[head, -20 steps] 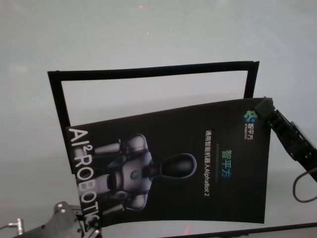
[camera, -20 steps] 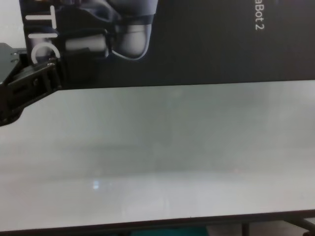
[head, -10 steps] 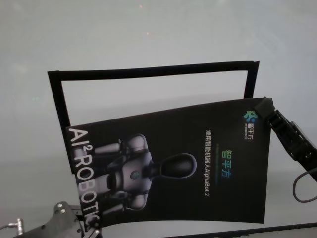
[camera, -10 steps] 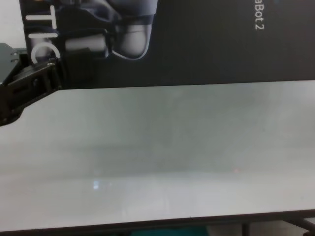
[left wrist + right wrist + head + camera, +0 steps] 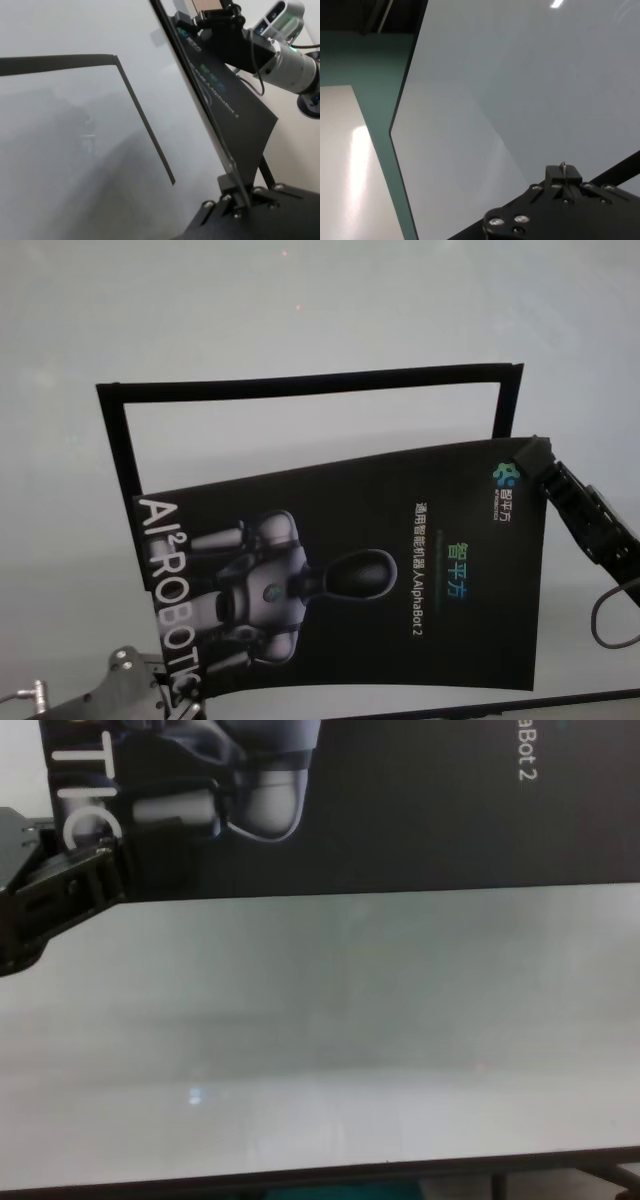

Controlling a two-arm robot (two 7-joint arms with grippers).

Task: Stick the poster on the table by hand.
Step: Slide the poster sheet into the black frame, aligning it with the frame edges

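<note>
Head view shows the large black glossy poster [image 5: 400, 580] with its silver-grey robot print held above the pale grey bench [image 5: 300, 300], overlapping the 6 o'clock side of a thin black rectangular frame outline [image 5: 300, 385]. The left black angular gripper [image 5: 160, 695] has its fingers clenched on the poster's 7 o'clock corner. The right black gripper [image 5: 530, 455] pinches the 1 o'clock corner.

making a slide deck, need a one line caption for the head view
Both grippers, left and right, hold the poster by opposite corners above the table, over a black outline frame.
</note>
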